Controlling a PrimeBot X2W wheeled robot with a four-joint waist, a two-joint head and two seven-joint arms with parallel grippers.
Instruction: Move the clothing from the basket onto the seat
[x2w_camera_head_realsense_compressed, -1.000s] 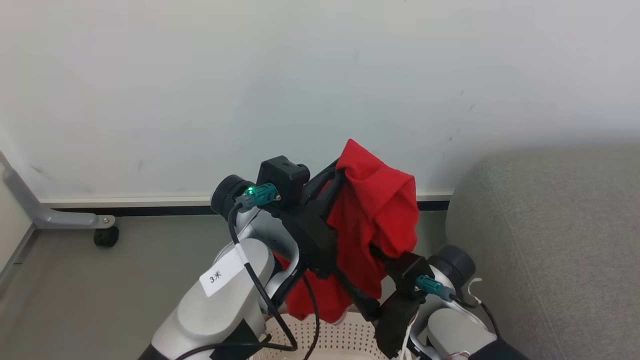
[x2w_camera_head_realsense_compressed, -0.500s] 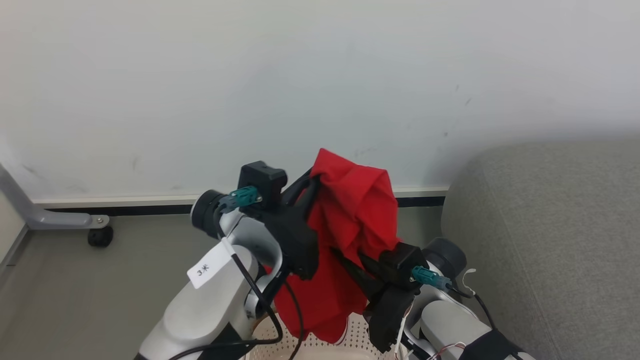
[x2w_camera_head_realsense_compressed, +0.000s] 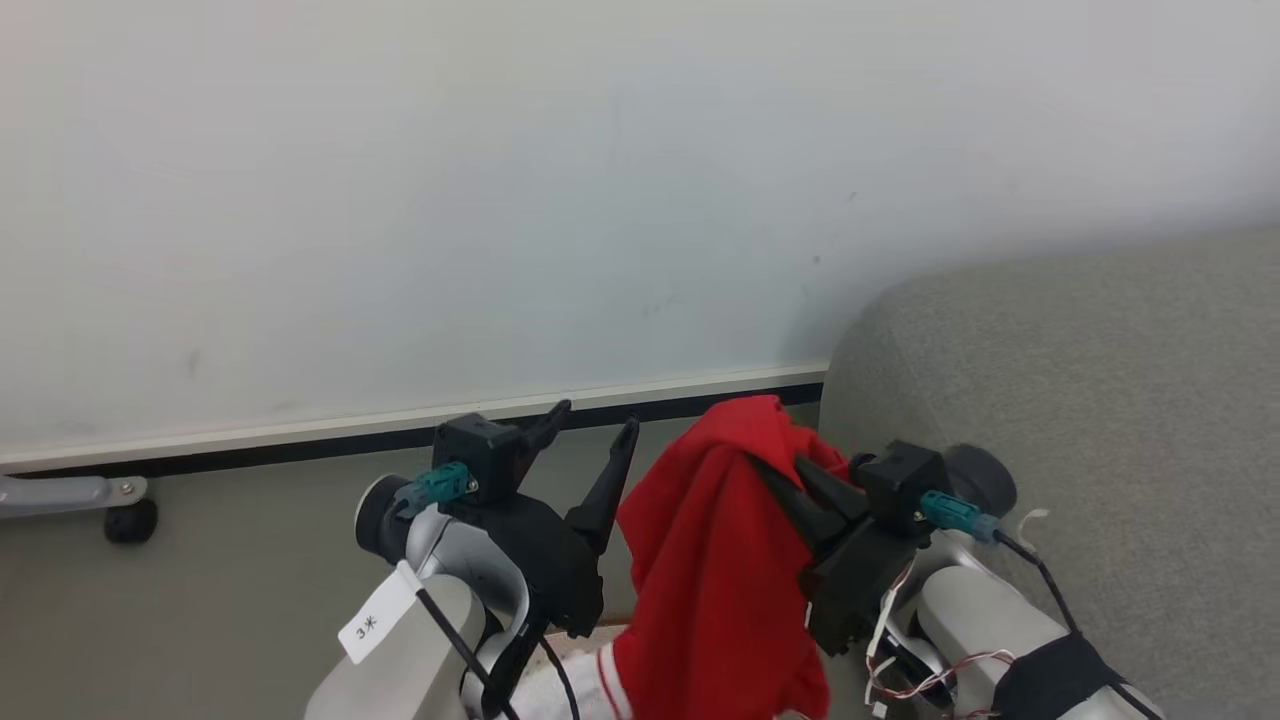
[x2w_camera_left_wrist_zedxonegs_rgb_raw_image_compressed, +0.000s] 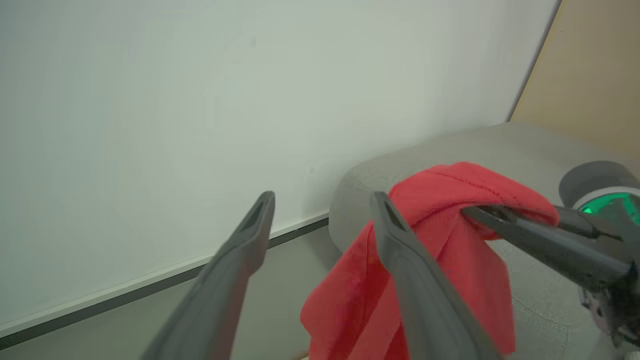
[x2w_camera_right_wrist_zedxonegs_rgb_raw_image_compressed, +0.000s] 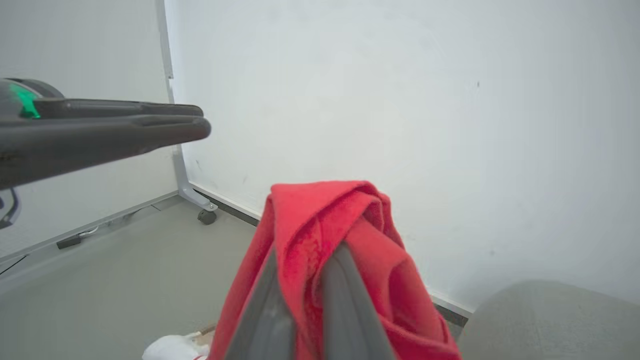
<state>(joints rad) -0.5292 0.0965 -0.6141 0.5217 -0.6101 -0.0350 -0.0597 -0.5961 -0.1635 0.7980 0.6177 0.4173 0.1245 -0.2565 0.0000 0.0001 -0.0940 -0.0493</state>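
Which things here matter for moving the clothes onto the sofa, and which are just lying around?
For the job: red clothing, pinched in the right gripper; grey seat; left gripper, open.
Just around: wheeled stand leg; wall; floor.

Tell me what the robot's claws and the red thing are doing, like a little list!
left claw: open, empty
right claw: shut on the clothing
clothing: red, hanging in the air from the right claw
sofa: grey, on the robot's right
job done: no, the clothing is not lying on the sofa yet
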